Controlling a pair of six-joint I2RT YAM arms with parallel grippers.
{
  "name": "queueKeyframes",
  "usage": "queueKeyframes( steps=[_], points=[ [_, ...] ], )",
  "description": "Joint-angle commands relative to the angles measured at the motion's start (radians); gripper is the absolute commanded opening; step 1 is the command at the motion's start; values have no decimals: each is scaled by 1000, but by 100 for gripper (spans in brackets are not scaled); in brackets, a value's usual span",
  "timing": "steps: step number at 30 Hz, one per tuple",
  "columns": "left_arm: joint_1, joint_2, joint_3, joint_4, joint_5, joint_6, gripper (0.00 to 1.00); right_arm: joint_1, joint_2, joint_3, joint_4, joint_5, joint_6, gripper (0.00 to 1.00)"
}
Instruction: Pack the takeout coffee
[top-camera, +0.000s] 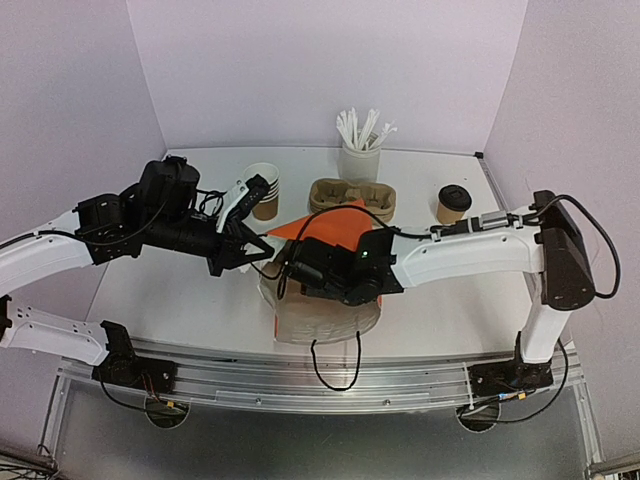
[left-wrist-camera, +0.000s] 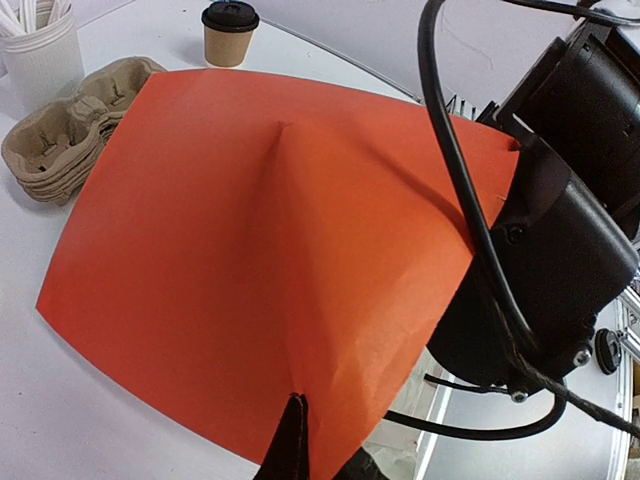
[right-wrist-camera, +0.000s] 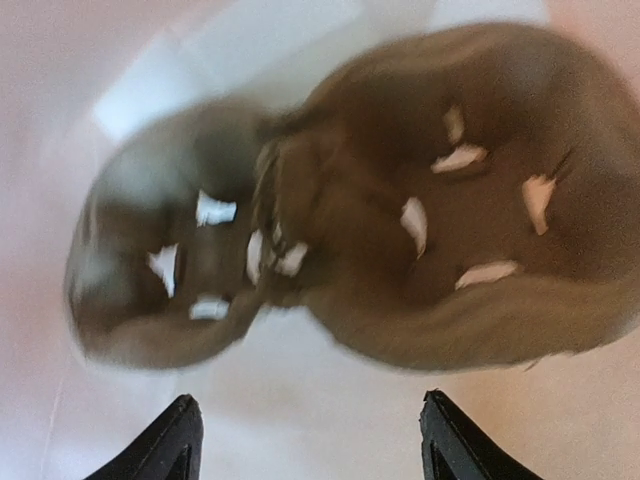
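The takeout coffee (top-camera: 453, 203), a brown cup with a black lid, stands upright at the back right of the table, far from both grippers; it also shows in the left wrist view as the coffee (left-wrist-camera: 230, 32). My left gripper (left-wrist-camera: 293, 410) is shut on the near edge of an orange paper sheet (left-wrist-camera: 250, 260), holding the sheet (top-camera: 328, 228) lifted at mid-table. My right gripper (right-wrist-camera: 315, 440) is open with nothing between its fingers. It points at a blurred brown pulp cup carrier (right-wrist-camera: 400, 230) lying on a pale surface. The right wrist (top-camera: 340, 268) sits in front of the orange flap.
A stack of pulp carriers (top-camera: 352, 196) sits at the back centre. Behind it stands a white cup of stirrers (top-camera: 360, 150). Lidless brown cups (top-camera: 263, 190) stand at the back left. Crinkled translucent material (top-camera: 320, 318) lies below the right wrist, near the front rail (top-camera: 330, 378).
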Motion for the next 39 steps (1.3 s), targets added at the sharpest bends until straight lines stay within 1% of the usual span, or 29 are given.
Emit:
queueKeyframes(
  steps=[1, 3, 7, 10, 11, 14, 15, 18, 20, 21, 22, 24, 26, 30, 31, 33, 35, 39],
  points=[
    [-5, 5, 3, 1, -46, -20, 0, -10, -80, -3, 18, -188, -164, 69],
    [-5, 5, 4, 1, -53, -24, 0, -11, -100, -10, 16, -196, -194, 69],
    [-5, 3, 3, -2, -51, -66, 0, -11, -180, -109, 39, -53, 1, 72],
    [-5, 2, -4, -3, -46, -134, 0, -12, -215, -164, 174, 53, 87, 73],
    [-5, 0, -7, -2, -45, -156, 0, -12, -221, -172, 215, 90, 117, 74],
    [-5, -4, -26, 15, -47, -203, 0, -13, -209, -147, 233, 207, 251, 73],
    [-5, -4, -34, 24, -46, -211, 0, -14, -198, -132, 233, 237, 288, 71],
    [-5, 0, -47, 51, -34, -218, 0, -13, -163, -110, 233, 284, 407, 61],
    [-6, 1, -51, 69, -26, -217, 0, -13, -149, -127, 228, 319, 555, 51],
    [-6, 3, -52, 74, -21, -216, 0, -13, -141, -143, 228, 337, 635, 49],
    [-6, 6, -52, 79, -15, -215, 0, -16, -135, -152, 227, 350, 677, 46],
    [-6, 9, -53, 86, -9, -211, 0, -27, -117, -138, 217, 366, 671, 45],
    [-6, 10, -51, 85, -9, -206, 0, -42, -101, -107, 149, 343, 684, 46],
    [-6, 4, -41, 76, -26, -195, 0, -51, -83, -50, -138, 233, 882, 50],
    [-6, 1, -39, 76, -33, -190, 0, -52, -87, -58, -183, 194, 931, 50],
    [-6, -3, -37, 75, -57, -176, 0, -50, -98, -100, -208, 142, 988, 53],
    [-6, -3, -36, 80, -60, -163, 0, -51, -99, -128, -209, 146, 1014, 53],
    [-8, -4, -35, 79, -46, -159, 0, -62, -82, -144, -210, 210, 966, 47]
  ],
)
